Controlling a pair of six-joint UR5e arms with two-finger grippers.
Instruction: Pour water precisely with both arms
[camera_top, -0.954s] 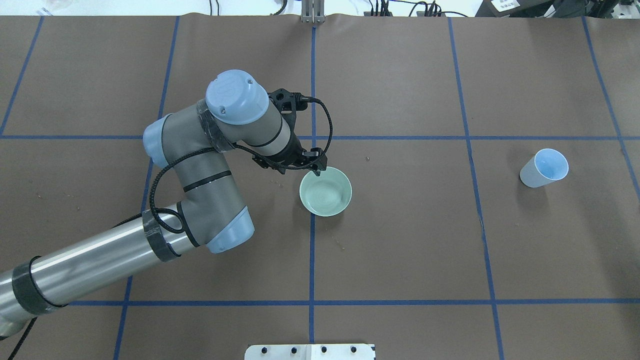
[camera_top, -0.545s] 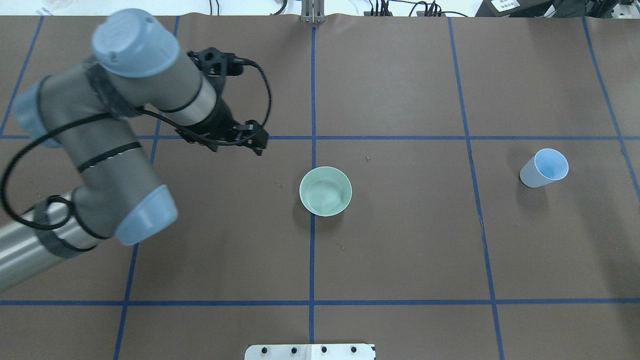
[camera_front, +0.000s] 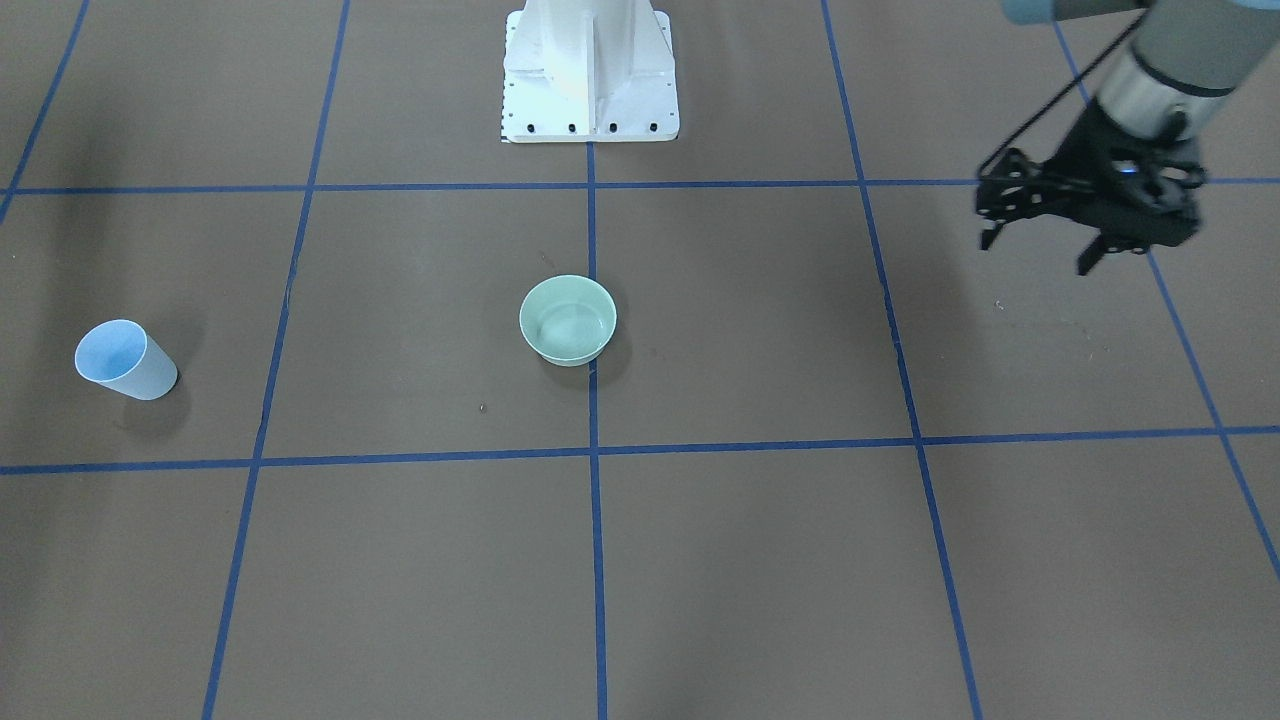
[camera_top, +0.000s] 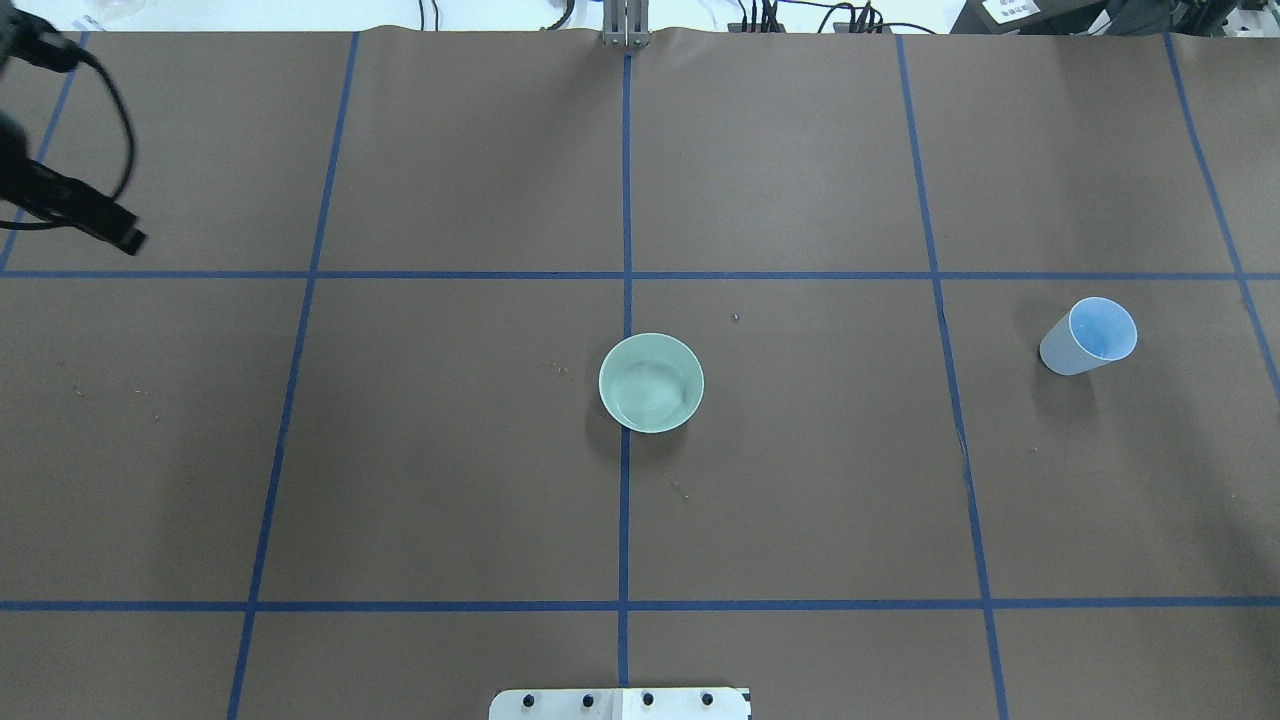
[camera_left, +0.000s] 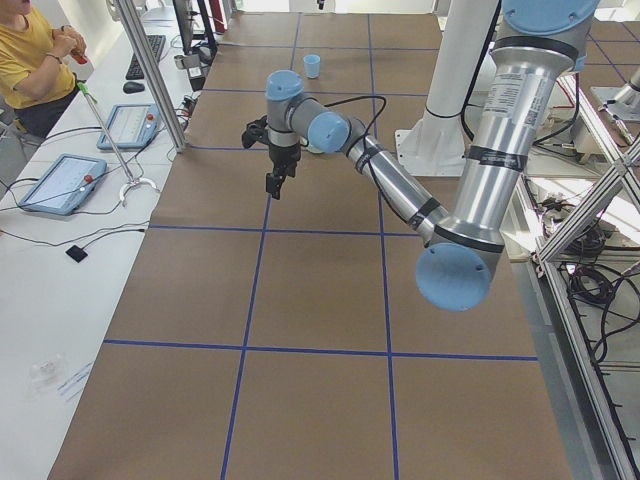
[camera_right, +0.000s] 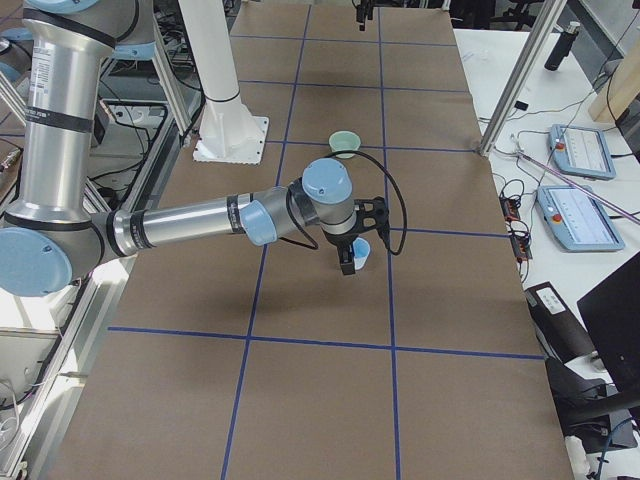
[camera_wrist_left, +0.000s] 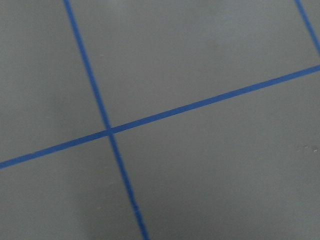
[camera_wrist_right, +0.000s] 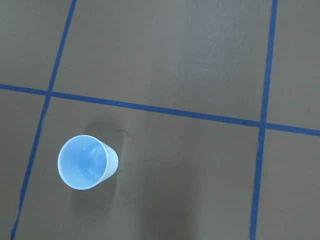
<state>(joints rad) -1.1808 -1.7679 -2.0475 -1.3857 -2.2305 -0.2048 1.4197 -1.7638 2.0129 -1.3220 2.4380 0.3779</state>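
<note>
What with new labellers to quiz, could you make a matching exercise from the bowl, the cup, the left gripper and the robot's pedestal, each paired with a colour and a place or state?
Things:
1. bowl
2. cup
3. left gripper
4. pedestal

Descriptions:
A. white, bolted down on the robot's side of the table
B. black, in the air, open and empty
C. pale green, sitting over a blue line at mid-table
D. light blue, toward the robot's right

Pairs: 1-C, 2-D, 3-B, 4-A
</note>
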